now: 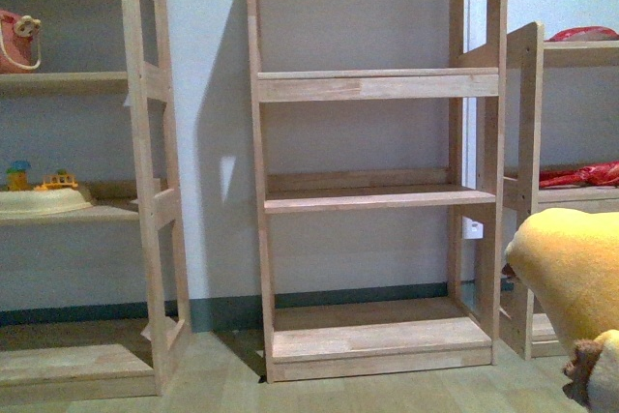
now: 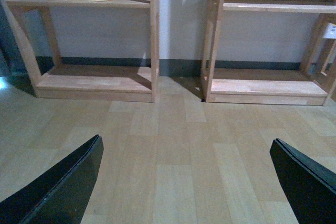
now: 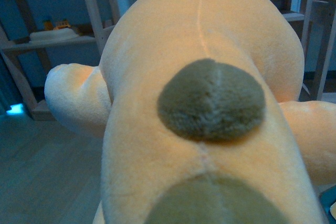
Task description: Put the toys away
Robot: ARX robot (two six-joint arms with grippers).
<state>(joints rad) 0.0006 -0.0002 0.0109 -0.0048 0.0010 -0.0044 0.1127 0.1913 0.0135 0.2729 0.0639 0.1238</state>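
Note:
A large orange-yellow plush animal [image 1: 571, 273] hangs at the right edge of the front view, with a brown-marked cream paw below it. Seen from the right wrist, the plush animal [image 3: 210, 51] fills the picture, showing round brown patches and a paper tag at its far end. My right gripper is shut on it, and the plush hides its fingers. In the left wrist view my left gripper [image 2: 186, 174] stands open low over the bare wood floor, its dark fingers [image 2: 63, 182] wide apart with nothing between them.
An empty wooden shelf unit [image 1: 372, 195] stands straight ahead against the wall. The shelf unit on the left [image 1: 68, 210] holds a cream tray with small toys and a pink bag. A third shelf unit [image 1: 571, 186] on the right holds red items.

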